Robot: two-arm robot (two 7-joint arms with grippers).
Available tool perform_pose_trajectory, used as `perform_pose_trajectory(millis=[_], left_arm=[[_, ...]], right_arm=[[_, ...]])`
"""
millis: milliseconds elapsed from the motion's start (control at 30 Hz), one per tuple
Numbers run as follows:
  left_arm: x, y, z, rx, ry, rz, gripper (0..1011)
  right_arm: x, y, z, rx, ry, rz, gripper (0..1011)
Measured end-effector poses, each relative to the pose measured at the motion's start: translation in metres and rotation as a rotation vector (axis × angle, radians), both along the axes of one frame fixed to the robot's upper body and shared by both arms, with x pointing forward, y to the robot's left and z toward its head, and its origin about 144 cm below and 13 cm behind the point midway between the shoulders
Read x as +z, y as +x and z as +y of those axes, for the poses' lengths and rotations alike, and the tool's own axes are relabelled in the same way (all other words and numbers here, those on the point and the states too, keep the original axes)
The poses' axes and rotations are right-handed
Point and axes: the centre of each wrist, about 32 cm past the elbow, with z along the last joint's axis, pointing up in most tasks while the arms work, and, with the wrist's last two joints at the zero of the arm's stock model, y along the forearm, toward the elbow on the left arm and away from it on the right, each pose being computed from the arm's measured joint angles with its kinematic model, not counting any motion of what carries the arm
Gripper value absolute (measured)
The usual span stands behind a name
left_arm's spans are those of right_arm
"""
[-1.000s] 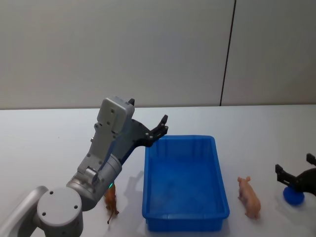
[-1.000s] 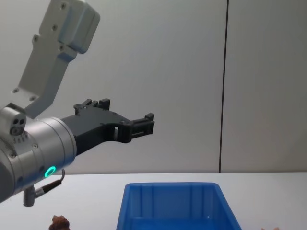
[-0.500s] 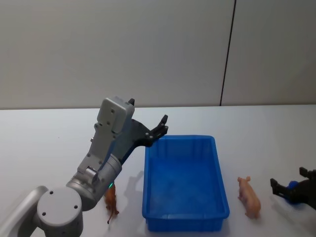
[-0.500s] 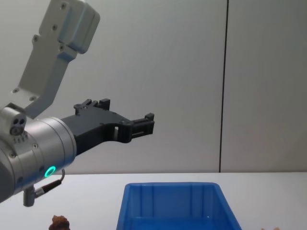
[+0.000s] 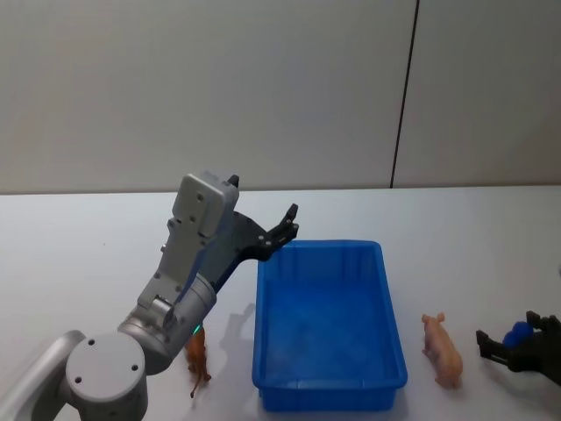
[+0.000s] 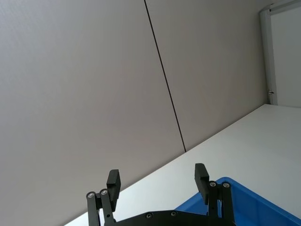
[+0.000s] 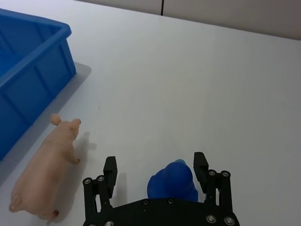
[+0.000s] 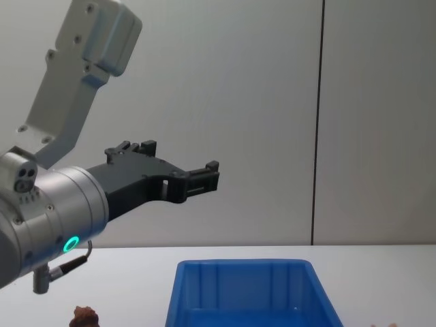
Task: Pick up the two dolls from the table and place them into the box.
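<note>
Hovering above the far left corner of the box [image 5: 386, 289], the left gripper [image 5: 285, 230] is raised well clear of the table [image 5: 88, 246]; its fingers [image 6: 113, 181] stand wide apart with nothing between them; chest view shows the same gripper [image 8: 204, 178] high over the box rim [image 8: 238, 267]. Right gripper [image 5: 517, 347] sits low near the table at the right edge, to the right of the pink doll [image 5: 441, 349]; in the right wrist view its fingers [image 7: 110, 169] are spread wide around a small blue object [image 7: 171, 181] on the table, close to one finger with a clear gap to the other; not clamped on it. Pink doll [image 7: 44, 176] rests on the table just beside the right wall of the box [image 7: 33, 70], apart from the gripper. Brown doll [image 5: 198, 355] is on the table near the box's near left corner, partly hidden by the left arm; its top shows in the chest view [image 8: 84, 315]. Box interior holds neither doll.
</note>
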Motion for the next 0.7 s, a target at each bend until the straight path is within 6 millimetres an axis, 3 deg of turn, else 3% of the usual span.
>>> perform_pose_trajectory(millis=[267,467,700], left_arm=[[0.0,0.0,0.0,0.0,0.0,0.0,1001],[0.0,0.0,0.0,0.0,0.0,0.0,1001],[0.0,0.0,0.0,0.0,0.0,0.0,1001]], right_arm=[[-0.0025,-0.0002,-0.0014,-0.007,-0.002,0.026,962],[-0.0032,-0.0009,-0.003,-0.015,-0.002,0.038,821],[-0.0037,-0.0019,-0.0043,-0.024,-0.002,0.042,590]])
